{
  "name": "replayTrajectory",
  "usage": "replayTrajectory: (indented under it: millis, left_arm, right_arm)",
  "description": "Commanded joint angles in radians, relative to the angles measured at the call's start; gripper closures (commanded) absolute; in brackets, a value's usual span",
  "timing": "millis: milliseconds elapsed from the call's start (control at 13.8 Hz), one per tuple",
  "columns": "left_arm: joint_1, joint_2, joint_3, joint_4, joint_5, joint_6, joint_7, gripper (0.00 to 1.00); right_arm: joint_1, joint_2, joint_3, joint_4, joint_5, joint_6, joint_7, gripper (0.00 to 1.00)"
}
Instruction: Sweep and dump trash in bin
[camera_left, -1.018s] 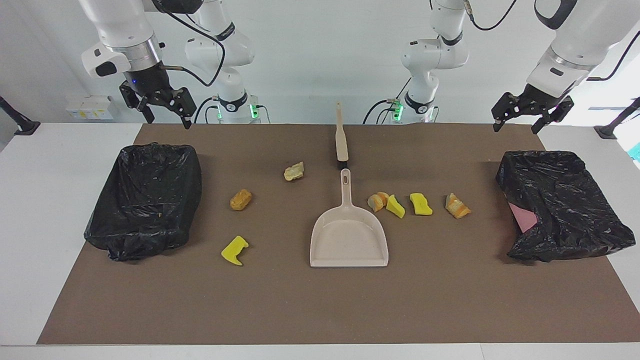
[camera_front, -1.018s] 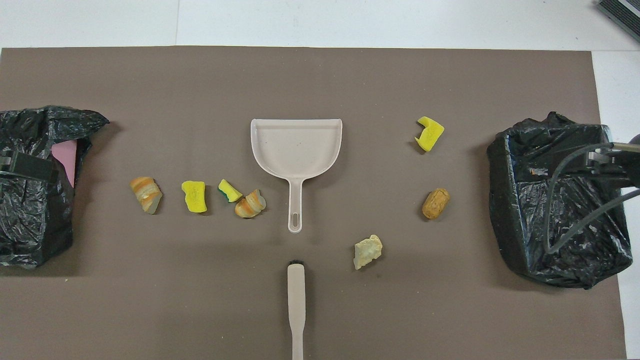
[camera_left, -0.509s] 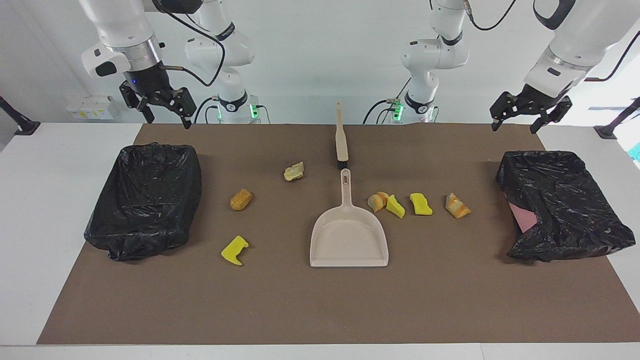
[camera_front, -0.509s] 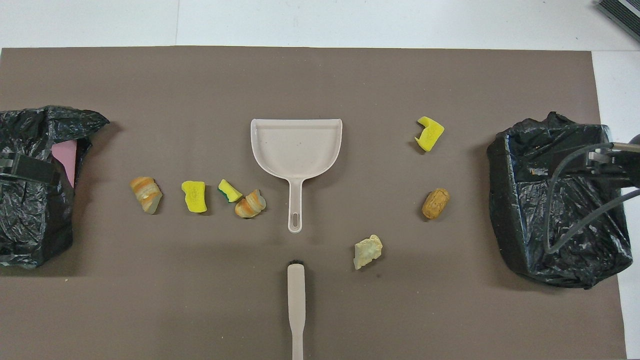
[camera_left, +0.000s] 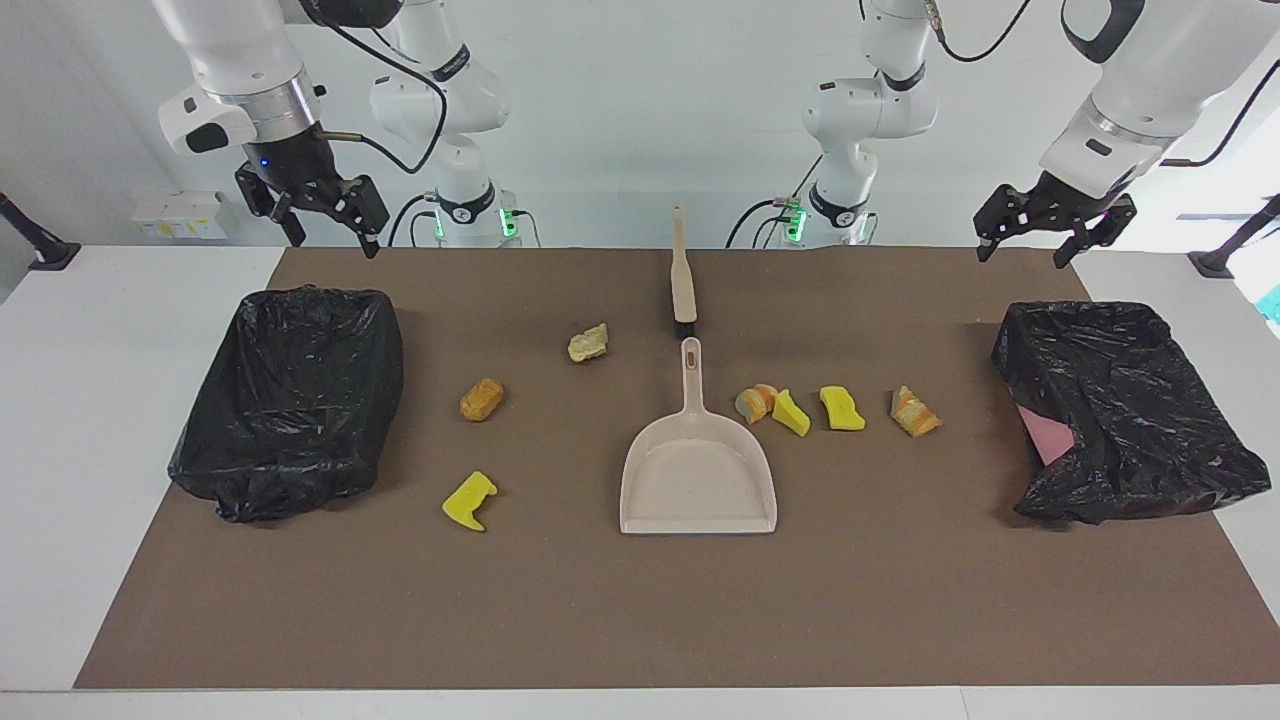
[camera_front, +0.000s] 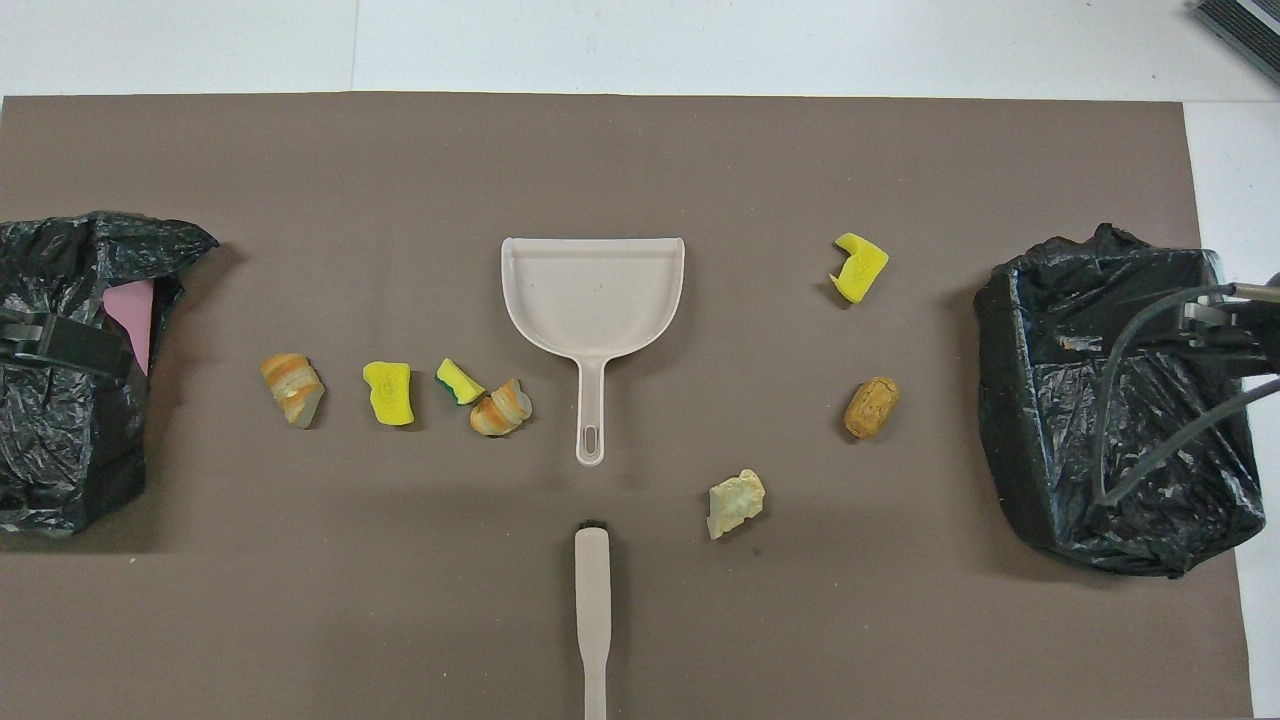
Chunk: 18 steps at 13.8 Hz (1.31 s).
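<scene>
the right gripper hangs in the air with its fingers spread wide and nothing between them, over the open bin lined with a black bag at the right arm's end of the table. the left gripper hangs likewise, fingers wide apart and empty, over the second black-bagged bin at the left arm's end, where a pink patch shows through the bag. neither gripper touches anything. the trash lies loose on the mat: four pieces in a row beside the dustpan's handle toward the left arm's end, namely an orange-tan bread lump, a yellow foam wedge touching it, a yellow foam chunk and a striped bread lump; toward the right arm's end lie a pale bread scrap, a brown bread roll and a yellow foam piece. the beige dustpan lies flat at mid-mat, its handle toward the robots, the beige brush just beside the handle's end.
</scene>
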Motion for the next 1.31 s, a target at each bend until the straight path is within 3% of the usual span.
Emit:
replayTrajectory:
  millis: [0, 509, 1236]
  left_arm:
    - [-0.028, -0.057, -0.002, -0.071, -0.010, -0.002, 0.008, 0.00]
    - [-0.216, -0.134, -0.002, -0.265, -0.033, 0.108, -0.068, 0.00]
    - [-0.593, -0.223, -0.002, -0.617, -0.073, 0.416, -0.478, 0.00]
  right_arm:
    - [-0.020, 0.006, 0.008, 0.013, 0.003, -0.019, -0.040, 0.00]
    - [-0.032, 0.002, 0.008, 0.007, 0.006, -0.021, -0.040, 0.00]
    - [-0.032, -0.002, 0.008, 0.004, 0.007, -0.022, -0.042, 0.00]
